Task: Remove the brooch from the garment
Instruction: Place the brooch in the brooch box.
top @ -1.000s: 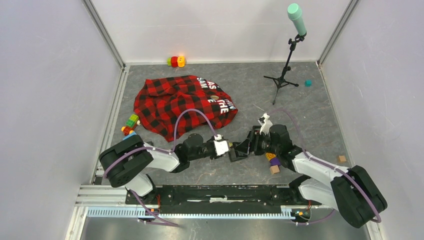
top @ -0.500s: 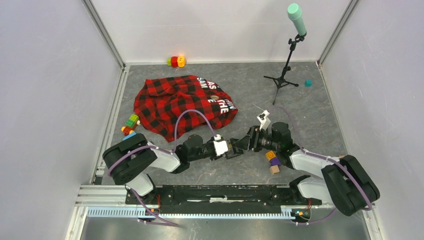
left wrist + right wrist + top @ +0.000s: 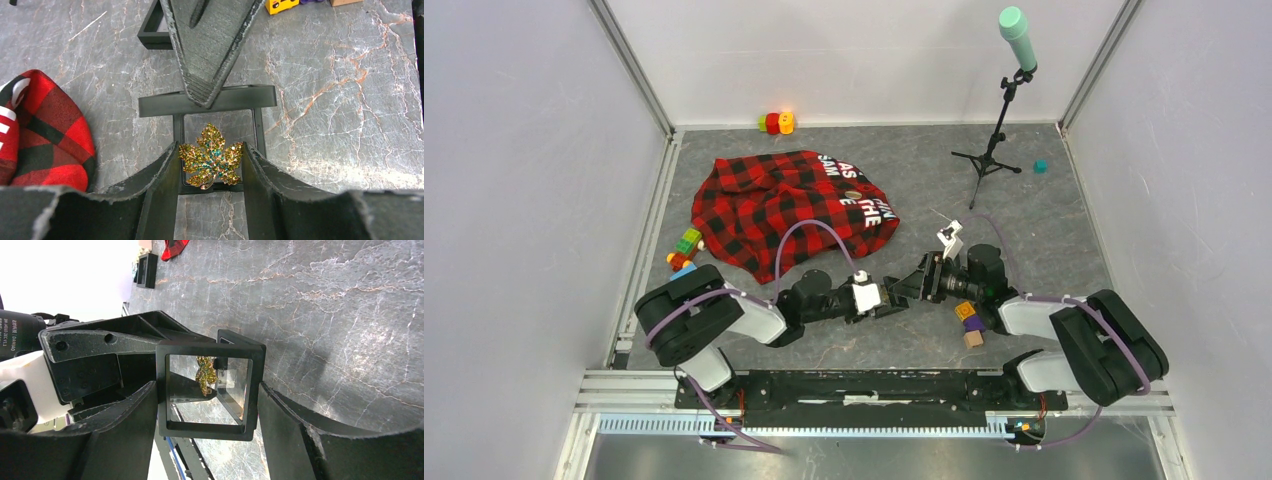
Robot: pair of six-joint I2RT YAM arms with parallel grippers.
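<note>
My left gripper (image 3: 210, 147) is shut on the brooch (image 3: 211, 159), a gold leaf set with green stones, pinched by its side edges. My right gripper (image 3: 206, 390) is shut on a small black square frame case (image 3: 210, 431) with a clear pane, held upright against the left fingertips. The brooch (image 3: 206, 374) sits within the frame's opening. In the top view the two grippers, left (image 3: 892, 300) and right (image 3: 916, 284), meet above the floor in front of the arms. The red-and-black check garment (image 3: 789, 205) lies crumpled at the back left, apart from both grippers.
A second black frame piece (image 3: 152, 30) lies on the grey marbled floor (image 3: 340, 100). A microphone stand (image 3: 994, 150) is at the back right. Toy blocks lie at the back wall (image 3: 774, 122), left of the shirt (image 3: 686, 245) and under the right arm (image 3: 969, 318).
The right arm has turned a little, still holding the frame case against the left gripper. The left gripper has hardly moved, still holding the brooch.
</note>
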